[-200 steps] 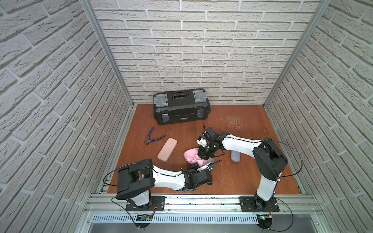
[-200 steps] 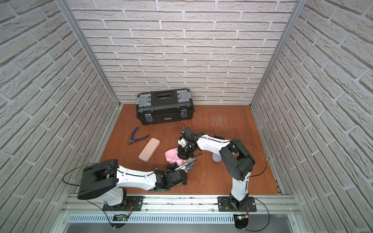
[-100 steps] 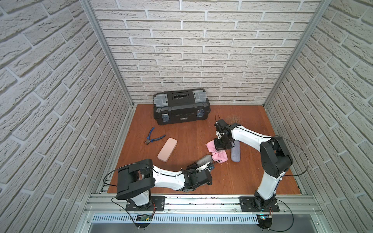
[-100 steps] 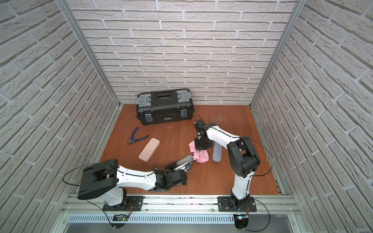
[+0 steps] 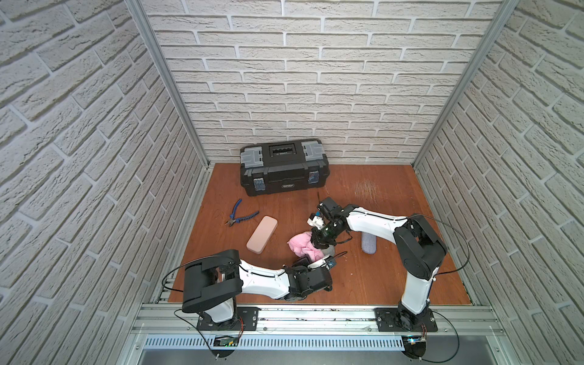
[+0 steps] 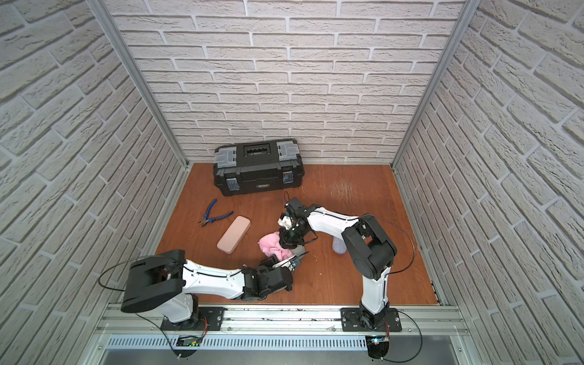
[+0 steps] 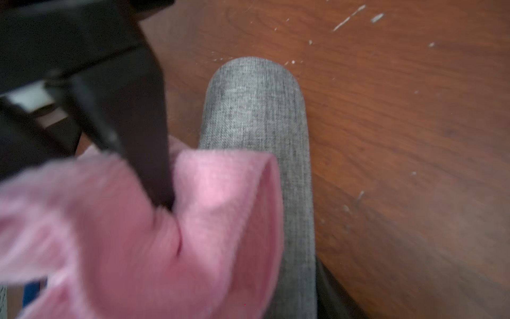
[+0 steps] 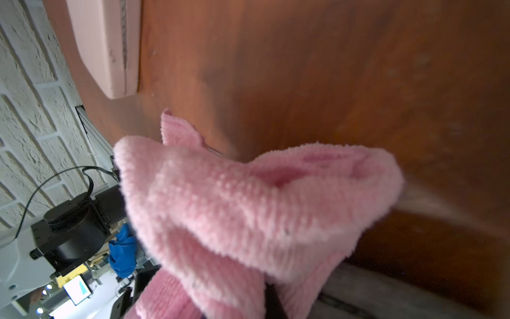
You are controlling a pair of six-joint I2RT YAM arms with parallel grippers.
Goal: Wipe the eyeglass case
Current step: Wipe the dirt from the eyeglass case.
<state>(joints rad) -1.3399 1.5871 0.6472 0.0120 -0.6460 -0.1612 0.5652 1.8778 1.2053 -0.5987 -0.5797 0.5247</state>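
A grey fabric eyeglass case (image 7: pixel 256 110) lies low over the wooden floor, and my left gripper (image 5: pixel 319 258) (image 6: pixel 286 261) is shut on its near end. One dark finger (image 7: pixel 331 298) of that gripper shows beside the case. A pink cloth (image 5: pixel 301 245) (image 6: pixel 271 245) (image 7: pixel 207 234) (image 8: pixel 248 207) covers most of the case. Only the case's far tip (image 5: pixel 331 251) shows in a top view. My right gripper (image 5: pixel 320 242) (image 6: pixel 289 242) is shut on the cloth and presses it onto the case from above. Its black finger (image 7: pixel 143 138) pokes into the cloth.
A pink hard case (image 5: pixel 261 234) (image 8: pixel 105 47) lies left of the cloth. Blue-handled pliers (image 5: pixel 240 216) lie beyond it. A black toolbox (image 5: pixel 283 167) stands at the back wall. A lavender-grey case (image 5: pixel 369 243) lies under the right arm. Brick walls close three sides.
My right gripper swept the pink cloth to the right along the grey case, baring it, then came back left over it. The left arm has not moved.
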